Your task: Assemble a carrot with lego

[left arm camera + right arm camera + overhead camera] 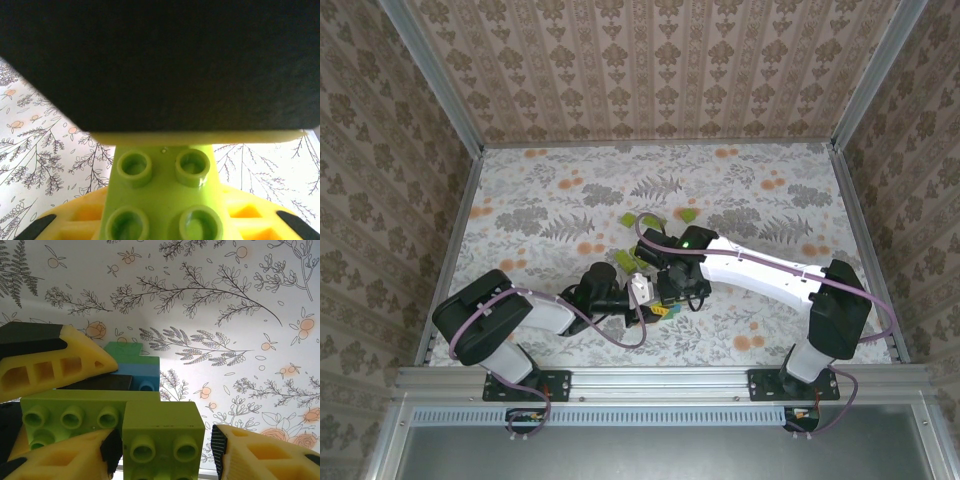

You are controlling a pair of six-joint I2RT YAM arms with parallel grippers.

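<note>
Left fingers [50, 367] clamped, right fingers [262, 455] half open, hands close together.

Bright, even light; wrist close-ups soft

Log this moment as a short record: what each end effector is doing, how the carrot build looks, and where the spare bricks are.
left end effector: shut on the carrot
right end effector: open, fingers either side of a lime two-by-two brick, with a gap showing at one pad
carrot build: long lime brick beside the two-by-two, with a blue brick behind
loose bricks: a few lime ones lying on the table beyond the arms
</note>
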